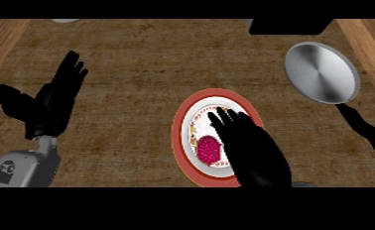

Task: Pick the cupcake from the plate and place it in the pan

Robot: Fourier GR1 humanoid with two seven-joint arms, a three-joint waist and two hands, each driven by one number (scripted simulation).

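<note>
Right hand [249, 147] over plate [192, 105], fingers straight, holding nothing.
Head view: cupcake [210, 149] sits on the plate just left of the palm, nearer this hand; pan [321, 73] lies ahead-right; left hand [60, 92] rests open, far left.

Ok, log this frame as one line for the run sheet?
stage: reach | right hand: open, over plate beside cupcake | left hand: open, resting at left | cupcake: on plate | pan: holds nothing
</note>
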